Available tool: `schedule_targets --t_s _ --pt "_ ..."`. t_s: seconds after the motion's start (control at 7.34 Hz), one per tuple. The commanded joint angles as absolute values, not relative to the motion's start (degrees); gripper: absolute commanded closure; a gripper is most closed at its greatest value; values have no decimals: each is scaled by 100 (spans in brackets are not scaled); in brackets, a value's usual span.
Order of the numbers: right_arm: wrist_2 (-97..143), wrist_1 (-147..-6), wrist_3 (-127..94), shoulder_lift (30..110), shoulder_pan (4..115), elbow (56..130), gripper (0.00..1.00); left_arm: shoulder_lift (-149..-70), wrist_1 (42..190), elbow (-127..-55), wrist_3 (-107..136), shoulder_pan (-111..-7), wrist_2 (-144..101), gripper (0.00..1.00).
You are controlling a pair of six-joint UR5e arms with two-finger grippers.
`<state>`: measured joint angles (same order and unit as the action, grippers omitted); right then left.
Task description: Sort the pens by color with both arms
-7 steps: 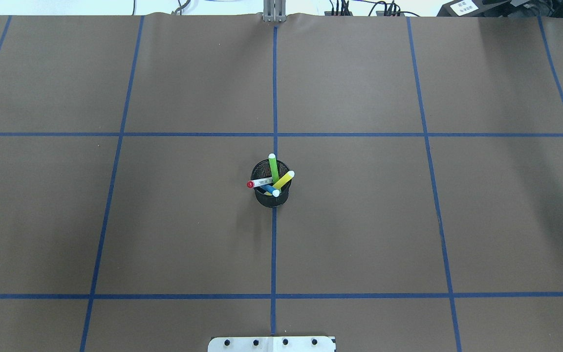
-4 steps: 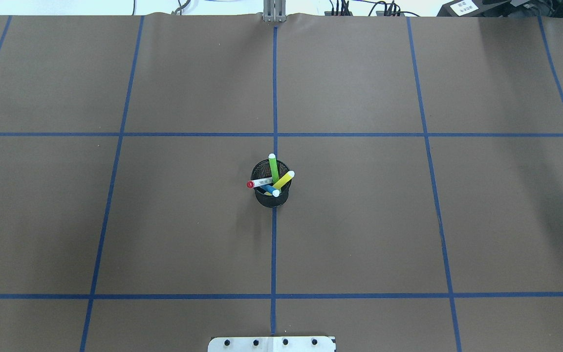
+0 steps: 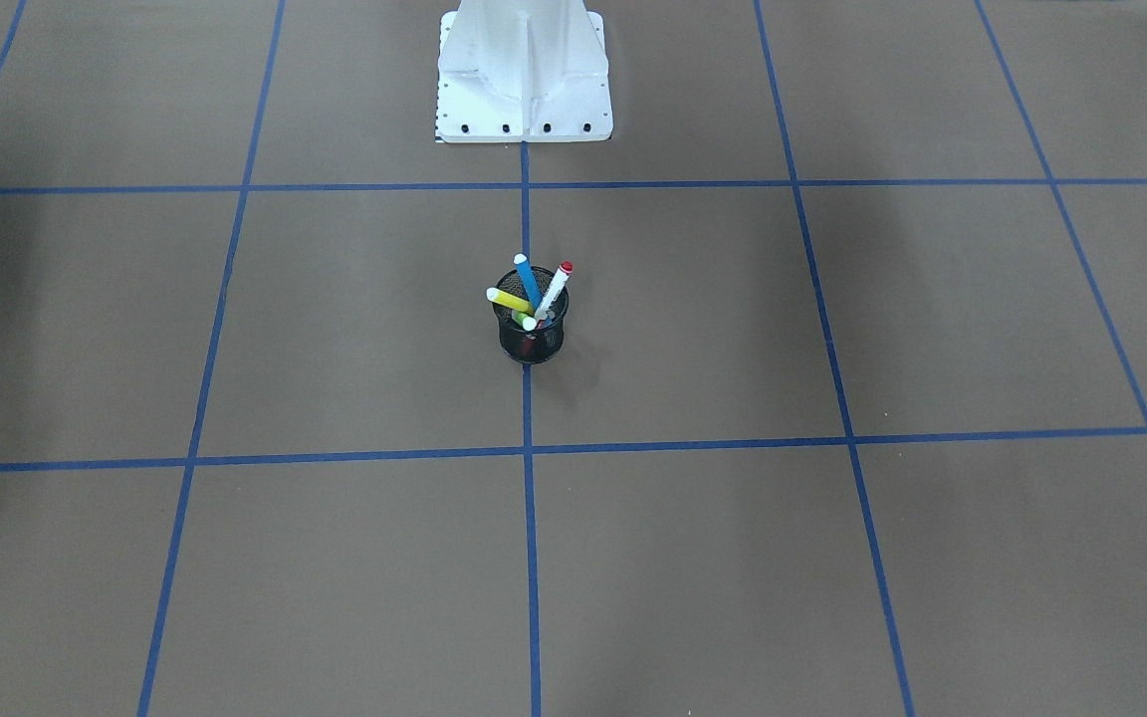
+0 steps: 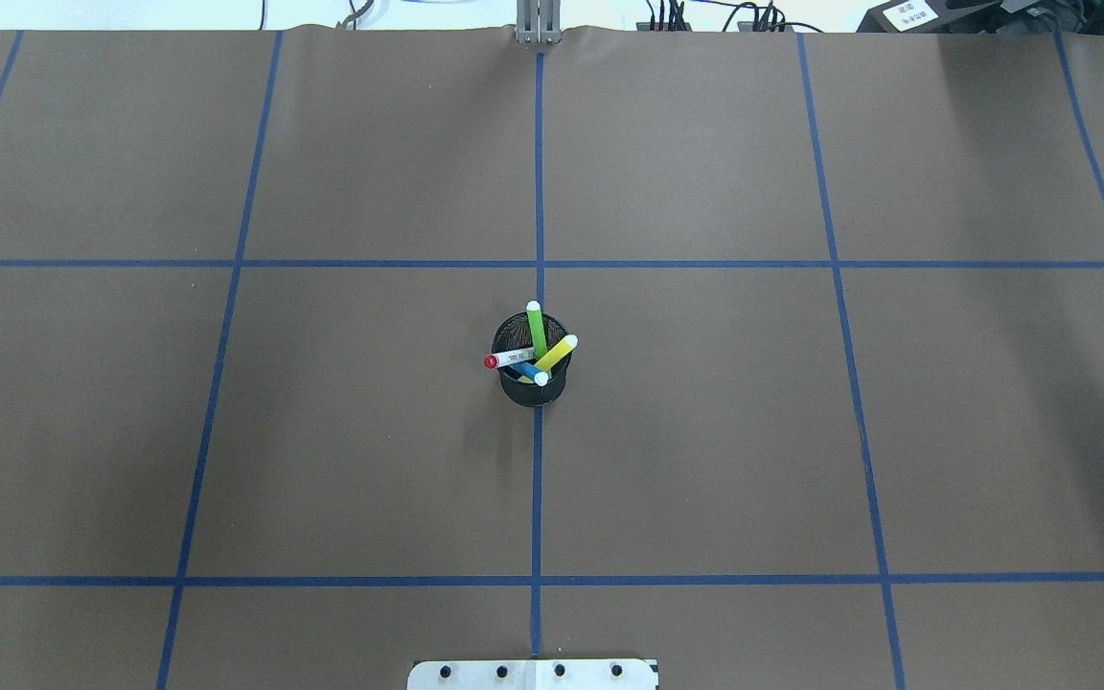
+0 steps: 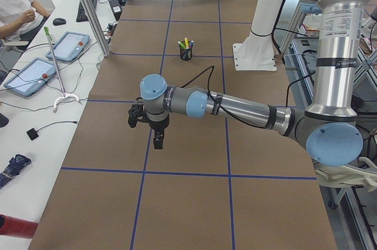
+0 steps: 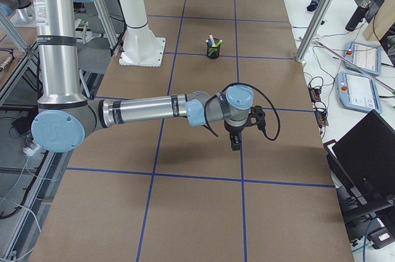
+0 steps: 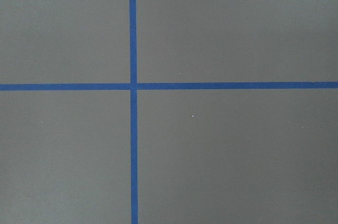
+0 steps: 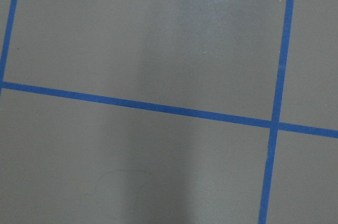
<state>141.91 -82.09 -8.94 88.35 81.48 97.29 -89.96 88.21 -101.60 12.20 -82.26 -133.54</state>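
Four pens stand in a black mesh cup (image 4: pixel 533 381) at the table's middle: light green (image 4: pixel 537 331), yellow (image 4: pixel 558 353), white with a red end (image 4: pixel 509 359) and blue (image 4: pixel 530 371). The cup (image 3: pixel 531 339) also shows in the front view with the blue pen (image 3: pixel 528 281) and the red-ended pen (image 3: pixel 555 287). My left gripper (image 5: pixel 158 140) hangs over the table far toward the left end. My right gripper (image 6: pixel 235 144) hangs far toward the right end. I cannot tell whether either is open or shut. Both wrist views show only brown table and blue tape.
The white pedestal base (image 3: pixel 524 80) stands on my side of the cup. Blue tape lines (image 4: pixel 538 479) grid the brown table. A metal post (image 5: pixel 88 8), tablets (image 5: pixel 70 46) and a seated person (image 5: pixel 17 2) are beyond the far long edge. A laptop (image 6: pixel 364 163) sits beside the right end.
A small black part has come into the overhead view at its right edge. The cup and pens have not moved.
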Motion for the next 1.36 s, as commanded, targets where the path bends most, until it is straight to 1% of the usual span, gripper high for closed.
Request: schedule_targets --t_s 0.0,0.27,0.41,0.82,0.95,1.23 --pt "14441 -8139 -1856 8842 7590 10340 0 -8991 8833 -10169 1230 -8121 -13342 0" --pt "14292 -8130 -3995 8667 6807 11027 0 -8991 8833 -10125 1231 -8121 -13333 0" --pt "13952 -8130 -5208 8257 6324 11187 1 -8991 8833 -10116 1222 -8095 -13333 0" --pt "12697 -8104 -8068 6842 4673 11259 1 -8991 8833 -10116 1239 -8025 -13333 0" --pt "12100 -8104 -8643 6577 4084 11328 1 -9026 8842 -10064 1231 -7885 -13333 0" --pt "10483 -8095 -9516 6399 3063 11574 1 -9026 8842 -10037 1230 -7866 -13333 0"
